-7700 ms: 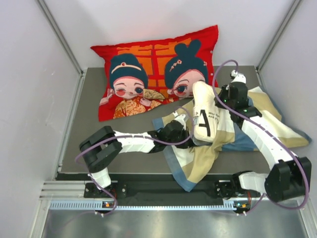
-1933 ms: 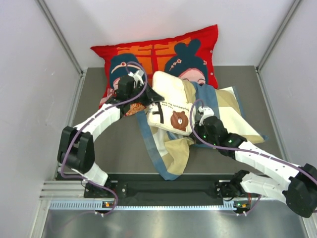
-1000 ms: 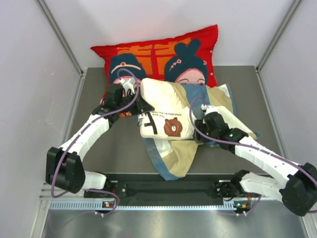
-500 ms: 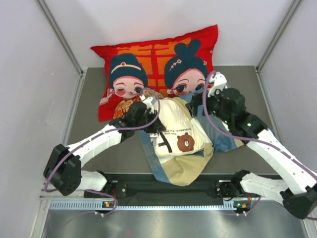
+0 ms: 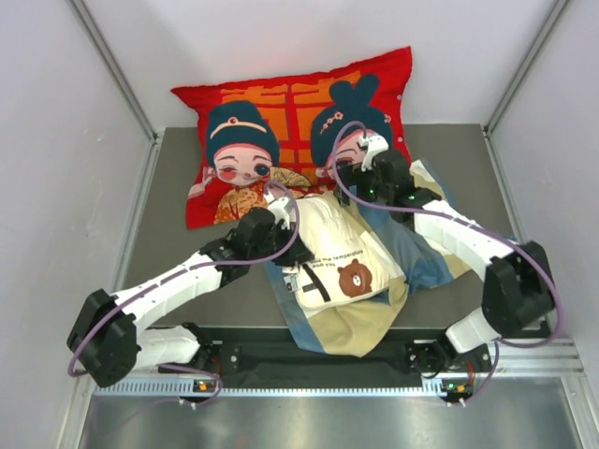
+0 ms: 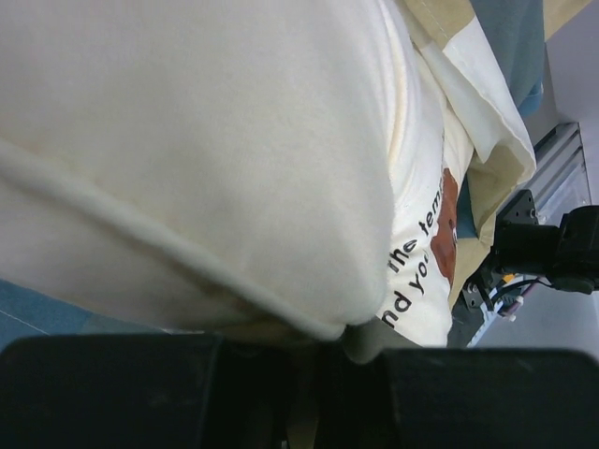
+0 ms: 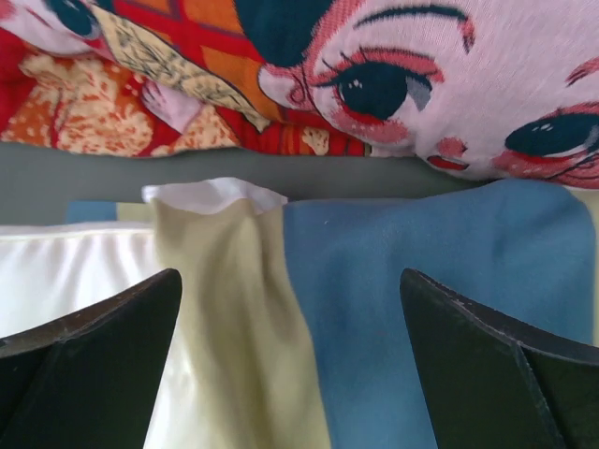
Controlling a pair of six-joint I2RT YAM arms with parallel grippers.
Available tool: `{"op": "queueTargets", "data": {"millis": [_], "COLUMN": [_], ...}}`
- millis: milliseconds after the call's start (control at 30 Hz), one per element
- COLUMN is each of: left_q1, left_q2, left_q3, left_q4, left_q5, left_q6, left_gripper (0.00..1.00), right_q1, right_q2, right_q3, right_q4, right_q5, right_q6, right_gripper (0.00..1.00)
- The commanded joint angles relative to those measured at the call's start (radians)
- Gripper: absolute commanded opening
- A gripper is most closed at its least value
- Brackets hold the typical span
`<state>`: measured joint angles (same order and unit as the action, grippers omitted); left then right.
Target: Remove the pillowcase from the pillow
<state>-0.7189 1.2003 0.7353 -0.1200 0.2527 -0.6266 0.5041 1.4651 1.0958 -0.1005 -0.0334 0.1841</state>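
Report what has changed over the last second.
The left gripper has dragged the pillow toward the near edge, across the pillowcase. The right gripper opened, left the pillow's right side and swung to the pillowcase's far edge. Unchanged: left grip on the pillow; red cushion in place.

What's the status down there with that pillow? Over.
Left gripper clamped on the pillow. Right gripper open above the pillowcase. Pillow mostly bare, case bunched beneath. Red cushion close behind.
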Motion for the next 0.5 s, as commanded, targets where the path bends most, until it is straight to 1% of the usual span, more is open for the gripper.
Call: {"op": "queueTargets", "data": {"millis": [0, 167, 200, 233, 267, 300, 367, 400, 467], "left_q1": [-0.027, -0.037, -0.037, -0.037, -0.037, -0.037, -0.037, -0.037, -0.037], "left_q2": [-0.024, -0.011, -0.01, -0.013, -0.01, -0.008, 0.005, 0.01, 0.018], "left_q3": [-0.004, 0.006, 0.006, 0.006, 0.004, 0.003, 0.003, 0.003, 0.003], "left_q4": [0.003, -0.007, -0.009, -0.01, -0.01, -0.01, -0.009, -0.01, -0.01], "left_q5": [0.053, 0.049, 0.039, 0.034, 0.031, 0.023, 0.023, 0.023, 0.017], "left_q6": [0.041, 0.051, 0.05, 0.053, 0.053, 0.054, 0.057, 0.056, 0.05], "left_gripper": [0.0, 0.0, 0.0, 0.0, 0.0, 0.0, 0.0, 0.0, 0.0], "right_q1": [-0.01, -0.01, -0.009, -0.009, -0.009, -0.01, -0.022, -0.029, -0.05], "right_q2": [0.108, 0.23, 0.251, 0.259, 0.267, 0.268, 0.268, 0.267, 0.259], "right_q3": [0.064, 0.079, 0.075, 0.058, 0.05, 0.041, 0.026, 0.024, 0.022], "right_q4": [0.093, 0.068, 0.056, 0.05, 0.044, 0.033, 0.022, 0.016, -0.002], "right_q5": [-0.031, -0.002, 0.001, 0.007, 0.026, 0.03, 0.03, 0.03, 0.055], "right_q6": [-0.018, -0.011, -0.009, -0.005, -0.002, -0.002, 0.0, 0.0, 0.002], "right_gripper": [1.0, 1.0, 0.98, 0.91, 0.81, 0.66, 0.53, 0.39, 0.17]}}
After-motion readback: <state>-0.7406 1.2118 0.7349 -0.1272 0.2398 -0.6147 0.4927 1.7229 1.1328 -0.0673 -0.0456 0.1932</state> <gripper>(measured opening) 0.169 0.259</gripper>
